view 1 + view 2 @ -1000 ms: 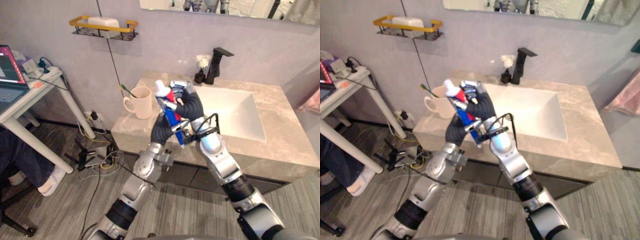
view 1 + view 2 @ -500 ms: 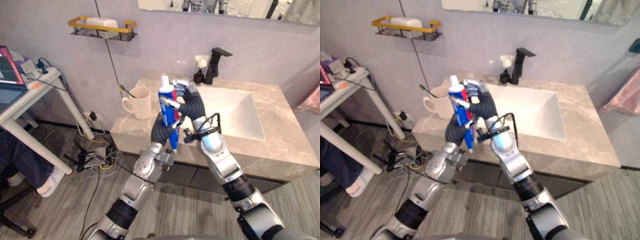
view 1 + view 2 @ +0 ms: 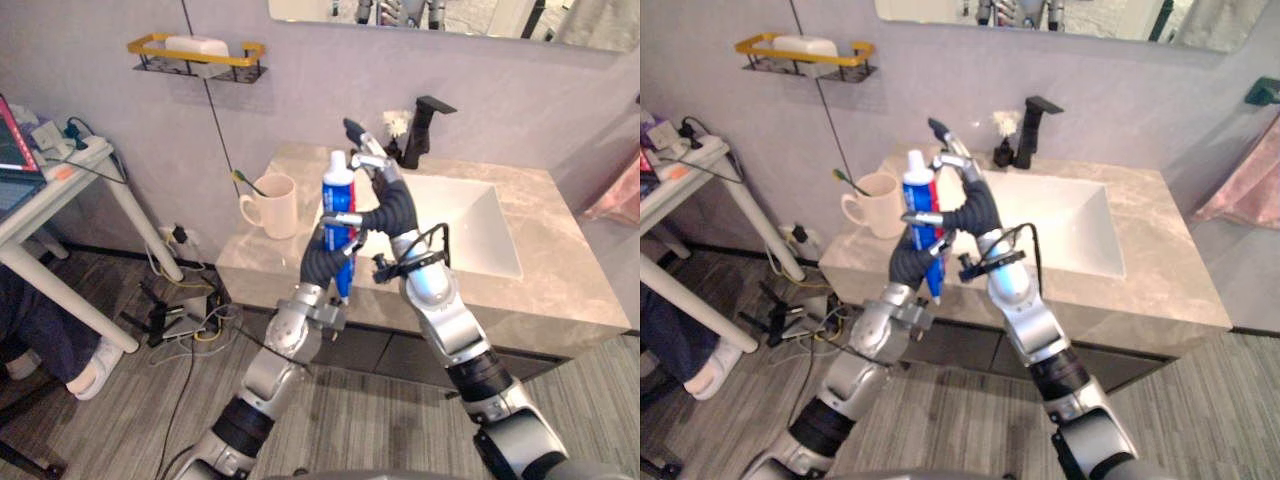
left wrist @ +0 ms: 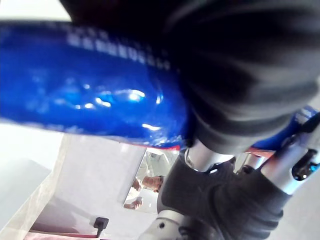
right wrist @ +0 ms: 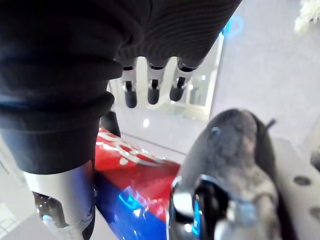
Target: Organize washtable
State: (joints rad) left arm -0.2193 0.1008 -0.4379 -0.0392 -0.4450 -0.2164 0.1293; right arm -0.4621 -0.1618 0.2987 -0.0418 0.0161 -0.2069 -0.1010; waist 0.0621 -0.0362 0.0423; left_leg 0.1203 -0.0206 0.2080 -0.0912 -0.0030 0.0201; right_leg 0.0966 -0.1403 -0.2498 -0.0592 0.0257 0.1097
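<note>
You're at a bathroom washstand: a marbled counter [image 3: 560, 290] with a white sink [image 3: 455, 215] set into it, a black faucet [image 3: 425, 125] at the back and a yellow-railed wall shelf [image 3: 195, 55] up on the grey wall. At the counter's left end stands a cream mug [image 3: 277, 206] with a green toothbrush [image 3: 248, 181] leaning in it.

Your task item, the toothpaste tube [image 3: 338, 200], is in the air above the counter's front edge. It stands roughly upright with its white cap on top, between the mug and the sink. Your left hand [image 3: 322, 262] has its fingers curled round the tube's lower half and carries it. Your right hand [image 3: 385, 200] sits just beside the tube's upper part with its fingers straight and spread, gripping nothing.

By my reading you're mid-job. The tube is lifted and sits in the left hand alone, but it has not been put down anywhere. What's left is probably carrying it to the mug and lowering it in beside the toothbrush.
</note>
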